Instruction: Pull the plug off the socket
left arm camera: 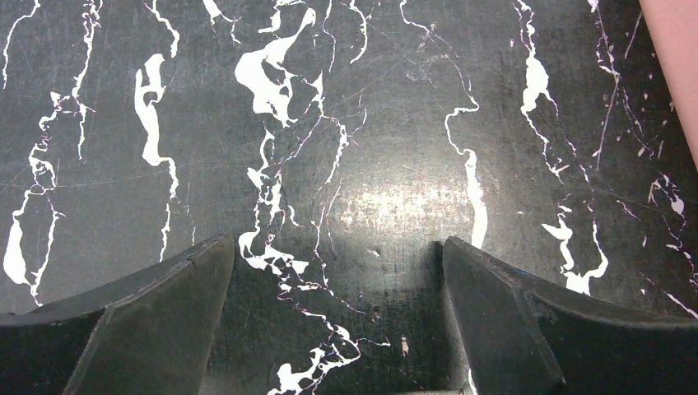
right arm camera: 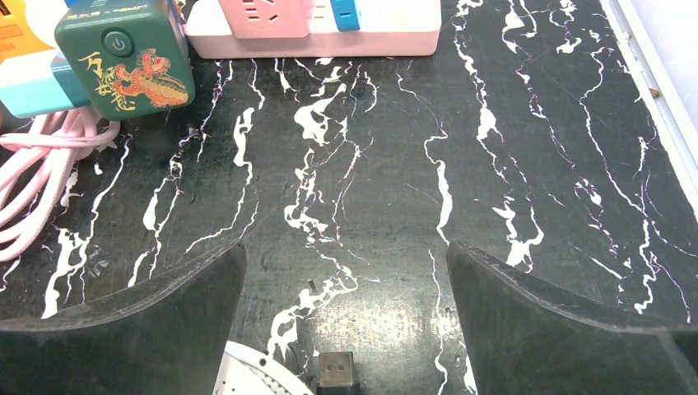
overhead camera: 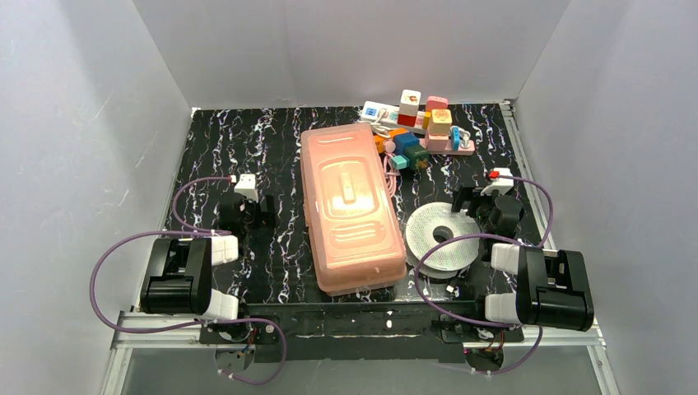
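You have two grippers, left gripper and right gripper; one pink lidded box; one white disc; three power strips: white strip, pink strip, orange strip. The plugs crowd too closely for a sure count.

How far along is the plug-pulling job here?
Nothing looks done: the green plug and its neighbours sit on the orange socket. Nothing is in hand: the left gripper and right gripper are open over the table. Left: reach, grip a plug, pull it off.
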`<state>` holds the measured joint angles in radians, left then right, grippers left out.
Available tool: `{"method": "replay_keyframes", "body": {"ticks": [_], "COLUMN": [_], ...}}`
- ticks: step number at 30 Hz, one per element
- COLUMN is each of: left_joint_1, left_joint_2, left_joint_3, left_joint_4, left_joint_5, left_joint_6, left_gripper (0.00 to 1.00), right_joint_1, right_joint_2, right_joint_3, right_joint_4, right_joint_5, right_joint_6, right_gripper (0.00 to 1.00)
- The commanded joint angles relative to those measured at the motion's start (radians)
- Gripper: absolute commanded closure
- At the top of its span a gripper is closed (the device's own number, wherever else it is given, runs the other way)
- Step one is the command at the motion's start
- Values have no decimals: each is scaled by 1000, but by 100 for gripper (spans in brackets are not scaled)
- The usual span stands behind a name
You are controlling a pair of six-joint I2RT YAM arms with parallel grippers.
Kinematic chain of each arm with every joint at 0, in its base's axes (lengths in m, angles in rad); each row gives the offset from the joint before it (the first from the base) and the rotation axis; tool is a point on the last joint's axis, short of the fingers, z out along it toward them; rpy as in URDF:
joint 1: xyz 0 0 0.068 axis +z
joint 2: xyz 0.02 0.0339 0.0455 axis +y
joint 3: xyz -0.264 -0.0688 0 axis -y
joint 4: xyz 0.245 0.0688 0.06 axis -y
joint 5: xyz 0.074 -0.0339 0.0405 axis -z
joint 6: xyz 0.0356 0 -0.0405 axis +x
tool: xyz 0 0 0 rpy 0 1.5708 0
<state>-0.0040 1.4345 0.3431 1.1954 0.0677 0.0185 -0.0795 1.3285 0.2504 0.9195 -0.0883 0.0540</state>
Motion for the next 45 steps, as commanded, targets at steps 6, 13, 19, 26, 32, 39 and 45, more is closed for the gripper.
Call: {"method": "replay_keyframes", "body": {"ticks": [6, 13, 19, 26, 32, 39, 45], "left_joint_1": [2, 47, 49, 60, 62, 61, 60], "left_joint_2": [49, -54, -147, -260, -250, -300, -314], "left_joint_3": [-36, 119, 313, 685, 1015, 1205, 1258], "left_joint_4": [-210, -548, -931, -1482, -1867, -2063, -2135], "left_joint_5": [2, 127, 157, 265, 326, 435, 602], "left_joint_6": [-36, 14, -2, -37, 7, 15, 20], "left_gripper": [1, 1, 0, 0, 15, 9, 2], "right_joint_1": [-6, -6, -8, -60, 93, 548, 799], "right_joint_2": [-9, -179, -259, -433, -393, -346, -341], "right_joint_3": [29, 245, 314, 345, 581, 725, 722], "right_joint_4": [26, -545, -726, -845, -1115, -1355, -1392], "right_joint_5": [56, 392, 381, 136, 59, 388, 460], "right_joint_6": [28, 196, 403, 795, 557, 441, 493], "right_gripper": [0, 0, 0, 0, 47, 37, 29]}}
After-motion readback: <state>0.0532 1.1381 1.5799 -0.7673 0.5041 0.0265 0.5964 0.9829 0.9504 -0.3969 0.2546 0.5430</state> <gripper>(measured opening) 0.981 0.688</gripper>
